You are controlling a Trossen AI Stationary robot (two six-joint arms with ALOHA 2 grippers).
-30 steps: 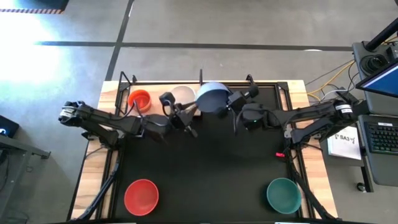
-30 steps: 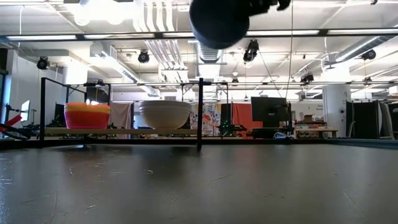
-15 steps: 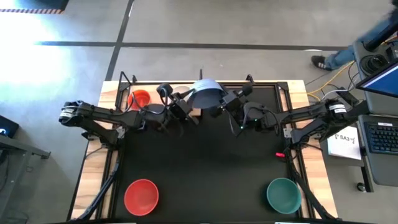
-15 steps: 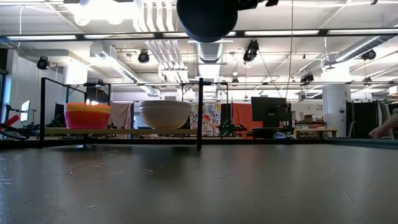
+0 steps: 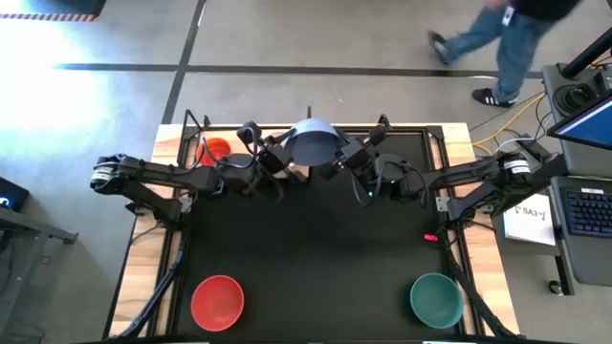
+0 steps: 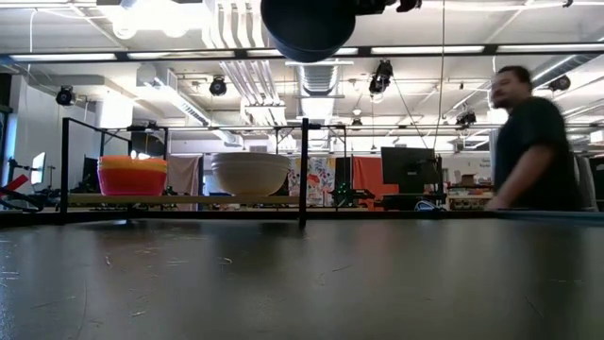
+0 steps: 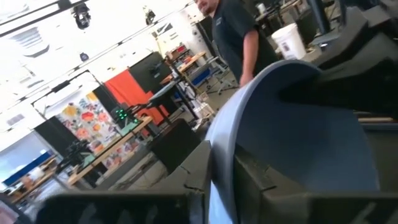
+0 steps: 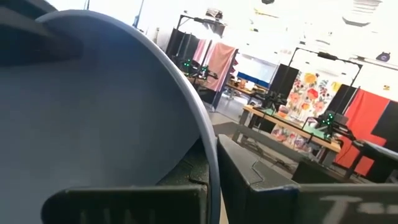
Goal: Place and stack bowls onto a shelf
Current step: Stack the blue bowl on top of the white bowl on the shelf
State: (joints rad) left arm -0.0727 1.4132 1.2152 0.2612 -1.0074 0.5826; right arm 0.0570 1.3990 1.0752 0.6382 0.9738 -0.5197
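The pale blue bowl (image 5: 314, 143) hangs high over the shelf (image 6: 189, 199) at the table's far edge, with both grippers shut on its rim. In the low view the pale blue bowl (image 6: 307, 26) shows dark, above and a little right of the white bowl (image 6: 250, 174), which stands on the shelf. My left gripper (image 5: 286, 159) is at its left side, my right gripper (image 5: 341, 162) at its right. A stack of small bowls (image 6: 132, 176), orange-red on top, stands on the shelf's left part. A red bowl (image 5: 217, 301) and a teal bowl (image 5: 436, 298) rest on the black mat near the front. My left gripper holds the pale blue bowl by its rim (image 7: 219, 155) at the bowl's left side, one finger inside the bowl and one outside. It reaches in about level from the left. The bowl is lifted clear. My right gripper holds the opposite rim (image 8: 208, 149) at the bowl's right side, one finger inside and one outside. It comes in from the right, slanting slightly upward. The bowl hangs between the two grippers, clear of the shelf.
Thin black posts (image 6: 304, 170) rise at the shelf's ends and middle. The mat's middle (image 5: 316, 248) lies bare between the arms and the two front bowls. A person (image 6: 533, 142) walks past beyond the table's far side. A desk with a keyboard (image 5: 583, 205) stands at the right.
My right gripper has carried the pale blue bowl a little to the left, staying high, and my left gripper has come up and closed on its left rim. A person has walked into view behind the table.
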